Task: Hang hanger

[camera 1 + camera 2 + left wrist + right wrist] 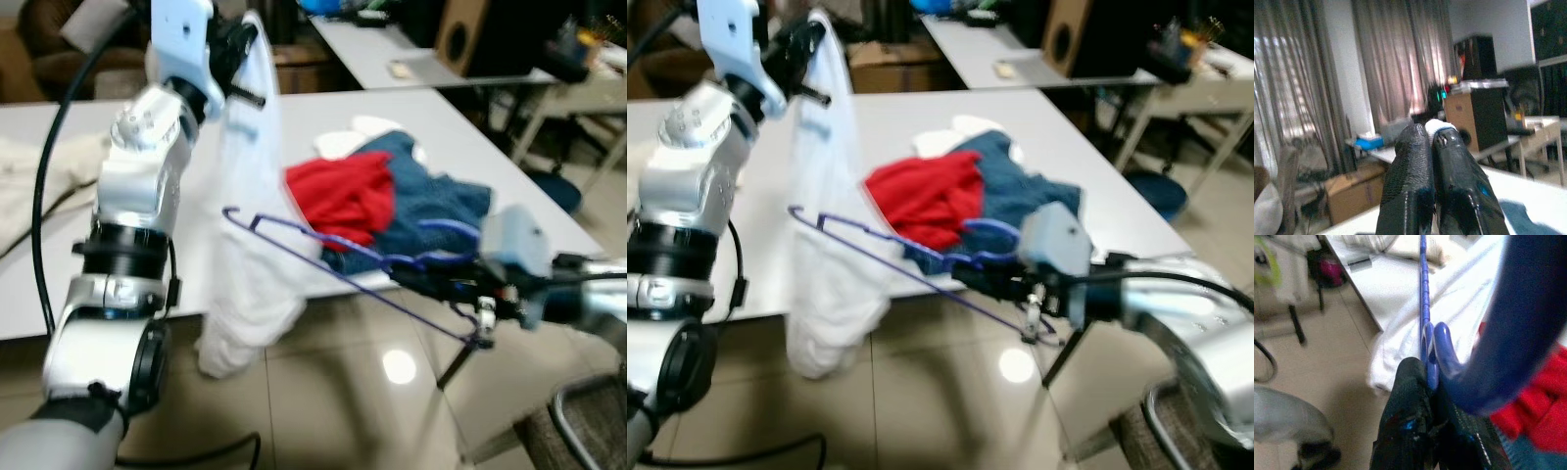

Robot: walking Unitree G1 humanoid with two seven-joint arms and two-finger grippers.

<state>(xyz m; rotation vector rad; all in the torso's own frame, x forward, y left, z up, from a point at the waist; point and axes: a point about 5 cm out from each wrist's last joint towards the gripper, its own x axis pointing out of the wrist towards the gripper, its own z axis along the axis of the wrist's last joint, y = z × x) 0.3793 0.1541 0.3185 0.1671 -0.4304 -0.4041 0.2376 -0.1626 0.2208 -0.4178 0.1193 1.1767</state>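
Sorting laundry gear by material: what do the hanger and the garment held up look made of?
Blue hanger: probably plastic or plastic-coated wire, thin with a smooth, even sheen. White garment: soft light fabric, draping limp in folds from the left gripper; weave too blurred to tell.

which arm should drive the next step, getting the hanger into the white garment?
Right, likely. The right gripper is shut on the blue hanger, whose far end already reaches the white garment. The left gripper is shut on the garment's top, holding it up.
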